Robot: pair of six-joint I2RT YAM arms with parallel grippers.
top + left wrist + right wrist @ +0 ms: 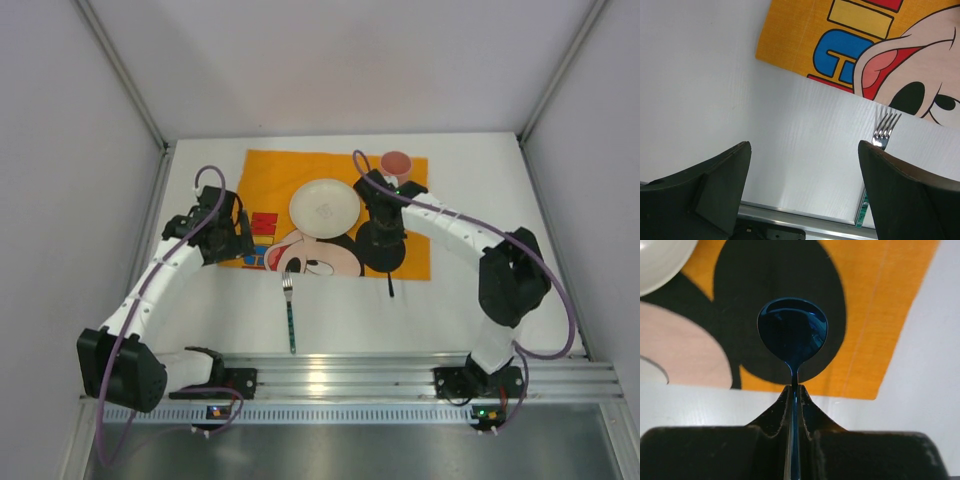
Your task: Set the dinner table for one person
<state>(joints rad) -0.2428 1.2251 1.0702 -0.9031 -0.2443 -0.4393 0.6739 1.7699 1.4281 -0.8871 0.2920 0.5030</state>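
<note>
The white dinner table point(470, 190) carries an orange mouse placemat point(270, 170). On the mat are a white plate point(323, 207) and, at its far right corner, a pink cup point(396, 162). My right gripper point(795, 387) is shut on a dark blue spoon point(792, 332) and holds it over the mat's black ear near the right front corner. The handle point(390, 287) sticks out toward the near edge. A fork with a green handle point(289, 310) lies on the table in front of the mat. My left gripper point(804, 145) is open and empty, left of the fork point(885, 132).
The ribbed aluminium rail point(400, 375) runs along the near edge by the arm bases. White walls enclose the table on the left, right and back. The placemat's left corner point(790, 45) lies just ahead of the left gripper point(232, 245).
</note>
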